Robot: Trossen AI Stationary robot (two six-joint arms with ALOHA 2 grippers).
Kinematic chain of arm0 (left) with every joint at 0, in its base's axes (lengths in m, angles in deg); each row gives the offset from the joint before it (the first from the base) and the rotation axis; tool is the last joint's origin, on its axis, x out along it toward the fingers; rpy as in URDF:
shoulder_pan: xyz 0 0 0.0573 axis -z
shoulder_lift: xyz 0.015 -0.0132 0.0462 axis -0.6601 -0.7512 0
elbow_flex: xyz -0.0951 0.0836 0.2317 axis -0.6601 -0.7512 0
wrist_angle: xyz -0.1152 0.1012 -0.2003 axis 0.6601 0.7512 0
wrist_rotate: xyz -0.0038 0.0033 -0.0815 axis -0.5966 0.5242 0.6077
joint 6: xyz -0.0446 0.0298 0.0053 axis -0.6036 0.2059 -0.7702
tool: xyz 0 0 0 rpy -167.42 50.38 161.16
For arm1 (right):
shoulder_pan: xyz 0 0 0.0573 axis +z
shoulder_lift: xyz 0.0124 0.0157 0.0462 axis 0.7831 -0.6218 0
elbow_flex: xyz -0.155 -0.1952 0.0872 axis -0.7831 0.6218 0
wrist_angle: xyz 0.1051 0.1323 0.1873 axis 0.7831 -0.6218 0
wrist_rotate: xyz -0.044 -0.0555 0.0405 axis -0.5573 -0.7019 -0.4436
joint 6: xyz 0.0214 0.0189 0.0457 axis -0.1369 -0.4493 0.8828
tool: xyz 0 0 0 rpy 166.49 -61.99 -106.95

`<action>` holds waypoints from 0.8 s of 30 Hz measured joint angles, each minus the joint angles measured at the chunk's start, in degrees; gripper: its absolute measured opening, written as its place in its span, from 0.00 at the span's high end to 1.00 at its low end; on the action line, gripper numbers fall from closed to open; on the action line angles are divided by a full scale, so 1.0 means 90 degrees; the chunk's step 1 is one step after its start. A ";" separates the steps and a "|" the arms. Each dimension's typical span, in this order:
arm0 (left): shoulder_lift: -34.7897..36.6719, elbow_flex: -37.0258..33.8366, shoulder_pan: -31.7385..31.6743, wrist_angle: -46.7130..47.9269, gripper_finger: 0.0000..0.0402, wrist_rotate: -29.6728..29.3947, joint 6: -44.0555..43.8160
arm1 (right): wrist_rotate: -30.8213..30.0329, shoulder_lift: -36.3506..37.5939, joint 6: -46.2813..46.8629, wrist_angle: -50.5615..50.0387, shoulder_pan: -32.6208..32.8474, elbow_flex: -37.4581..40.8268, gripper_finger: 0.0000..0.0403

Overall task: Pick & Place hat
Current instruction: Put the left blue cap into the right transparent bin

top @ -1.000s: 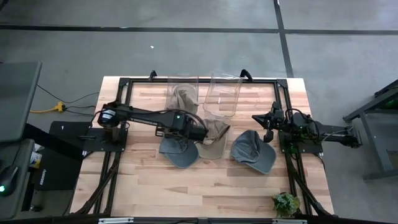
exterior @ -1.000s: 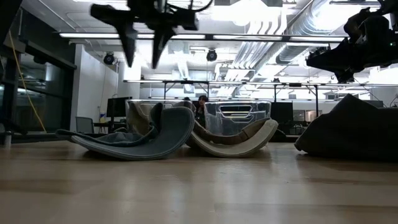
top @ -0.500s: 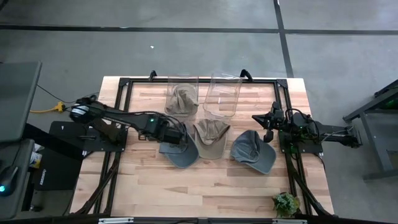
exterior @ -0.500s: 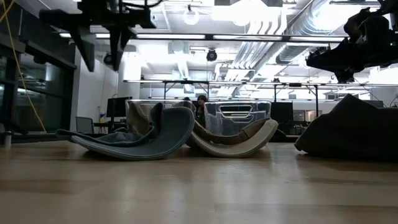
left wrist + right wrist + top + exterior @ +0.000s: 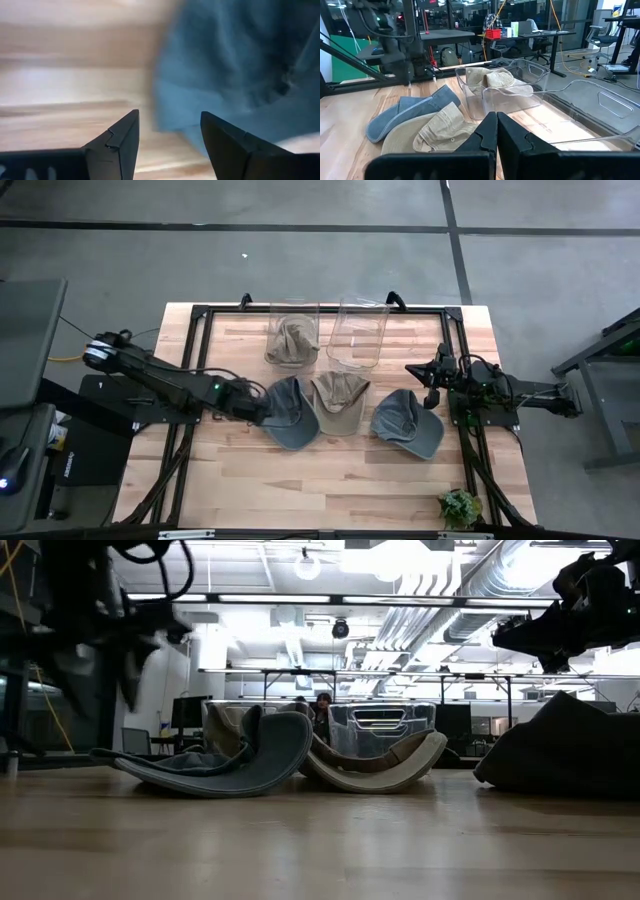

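- nearest the front edge of the wooden table (image 5: 330,480) we see a small green plant (image 5: 459,507) at the right corner.
- across the middle of the table we find three hats in a row: a blue hat (image 5: 287,412) on the left, a tan hat (image 5: 339,402) in the centre touching it, and a grey hat (image 5: 408,422) on the right, a little apart.
- just beside the blue hat's left edge we place the left gripper (image 5: 254,405), above the wood; in its wrist view the fingers (image 5: 120,145) stand apart with nothing between them, and the blue hat lies just ahead.
- at the right side of the table we see the right gripper (image 5: 432,383) near the grey hat, fingers pressed together and holding nothing.
- farther back we see two clear bins side by side: the left bin (image 5: 293,335) holds a tan hat (image 5: 291,340), the right bin (image 5: 358,335) shows nothing inside.
- beyond the table, in the low view, we make out a person (image 5: 322,706) seated among desks in the room.
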 joint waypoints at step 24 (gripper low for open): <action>0.0220 -0.1229 -0.0168 -0.2114 0.31 -0.0077 0.0230 | 0.0007 -0.0068 0.0000 -0.0009 -0.0002 0.0002 1.00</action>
